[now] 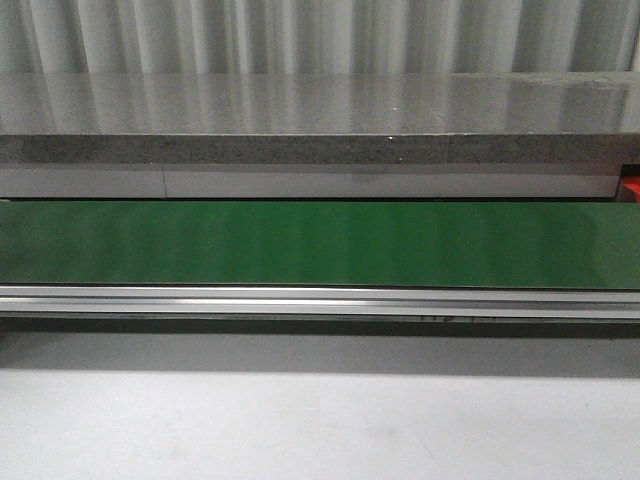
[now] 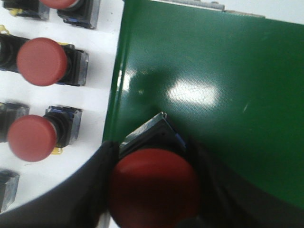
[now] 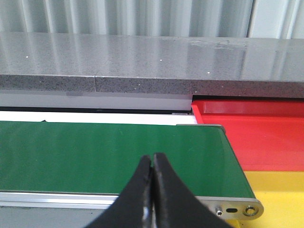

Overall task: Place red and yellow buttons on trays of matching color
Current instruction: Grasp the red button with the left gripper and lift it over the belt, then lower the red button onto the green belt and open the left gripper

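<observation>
In the left wrist view my left gripper (image 2: 153, 183) is shut on a red button (image 2: 154, 187) with a grey base, held just over the green belt (image 2: 213, 85) near its edge. Several more red buttons (image 2: 42, 61) lie on a white surface (image 2: 97, 99) beside the belt. In the right wrist view my right gripper (image 3: 152, 164) is shut and empty over the green belt (image 3: 95, 152). The red tray (image 3: 266, 137) and the yellow tray (image 3: 280, 190) lie past the belt's end. No yellow button shows. Neither gripper shows in the front view.
The front view shows the green belt (image 1: 320, 245) with its aluminium rail (image 1: 320, 298), a grey stone ledge (image 1: 320, 120) behind it, and a grey tabletop (image 1: 320, 420) in front. A sliver of the red tray (image 1: 632, 187) shows at the far right.
</observation>
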{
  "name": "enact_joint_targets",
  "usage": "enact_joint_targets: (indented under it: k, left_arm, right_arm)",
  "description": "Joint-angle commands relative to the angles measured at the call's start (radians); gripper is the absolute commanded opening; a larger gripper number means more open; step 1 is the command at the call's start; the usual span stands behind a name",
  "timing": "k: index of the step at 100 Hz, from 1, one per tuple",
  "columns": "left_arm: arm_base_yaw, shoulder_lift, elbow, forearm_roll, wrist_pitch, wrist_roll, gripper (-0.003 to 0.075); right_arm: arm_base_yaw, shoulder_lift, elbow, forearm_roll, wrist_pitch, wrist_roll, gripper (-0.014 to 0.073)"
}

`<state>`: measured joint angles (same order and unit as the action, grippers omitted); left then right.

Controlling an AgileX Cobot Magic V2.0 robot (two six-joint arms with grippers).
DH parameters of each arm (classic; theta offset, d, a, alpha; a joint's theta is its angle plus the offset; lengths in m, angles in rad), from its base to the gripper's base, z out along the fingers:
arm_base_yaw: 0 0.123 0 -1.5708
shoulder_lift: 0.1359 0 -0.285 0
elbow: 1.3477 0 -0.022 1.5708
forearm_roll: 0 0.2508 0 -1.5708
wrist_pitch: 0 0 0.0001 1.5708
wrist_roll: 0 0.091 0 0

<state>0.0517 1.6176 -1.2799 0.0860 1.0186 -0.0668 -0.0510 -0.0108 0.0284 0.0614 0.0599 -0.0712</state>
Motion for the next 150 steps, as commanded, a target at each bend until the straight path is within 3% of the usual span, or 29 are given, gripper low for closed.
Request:
enact_joint_targets:
  k: [1, 30, 37, 47, 59, 65, 78, 111, 128, 150]
  left_arm:
    - [-0.012, 0.0, -0.034, 0.005, -0.044, 0.002, -0.002]
    - [-0.014, 0.063, -0.034, 0.003, -0.045, 0.002, -0.0018]
    - [-0.018, 0.063, -0.039, 0.005, -0.036, 0.011, 0.0026]
    - [-0.022, 0.063, -0.067, -0.019, -0.005, 0.037, 0.0204]
    - [-0.042, 0.063, -0.117, -0.025, 0.037, 0.047, 0.0594]
    - [-0.06, 0.063, -0.143, -0.024, 0.056, 0.047, 0.0723]
    - [-0.097, 0.063, -0.212, -0.024, 0.099, 0.047, 0.0631]
    - [-0.102, -0.071, -0.234, -0.001, 0.109, 0.035, 0.063]
    - [-0.021, -0.181, -0.127, 0.023, 0.079, -0.017, 0.063]
    - [0.163, -0.366, 0.148, 0.023, -0.055, -0.1, 0.0629]
  right_arm:
    - [-0.006, -0.011, -0.021, -0.006, -0.085, -0.002, -0.0067]
    - [-0.006, -0.011, -0.021, -0.006, -0.085, -0.002, -0.0067]
    - [-0.006, -0.011, -0.021, -0.006, -0.085, -0.002, -0.0067]
    - [-0.006, -0.011, -0.021, -0.006, -0.085, -0.002, -0.0067]
    - [-0.006, -0.011, -0.021, -0.006, -0.085, -0.002, -0.0067]
    - [-0.006, -0.011, -0.021, -0.006, -0.085, -0.002, -0.0067]
    - [-0.006, -0.011, -0.021, -0.006, -0.085, -0.002, -0.0067]
    - [-0.006, -0.011, -0.021, -0.006, -0.085, -0.002, -0.0067]
    - [-0.006, -0.011, -0.021, -0.006, -0.085, -0.002, -0.0067]
    - [-0.006, -0.011, -0.021, -0.006, -0.085, -0.002, -0.0067]
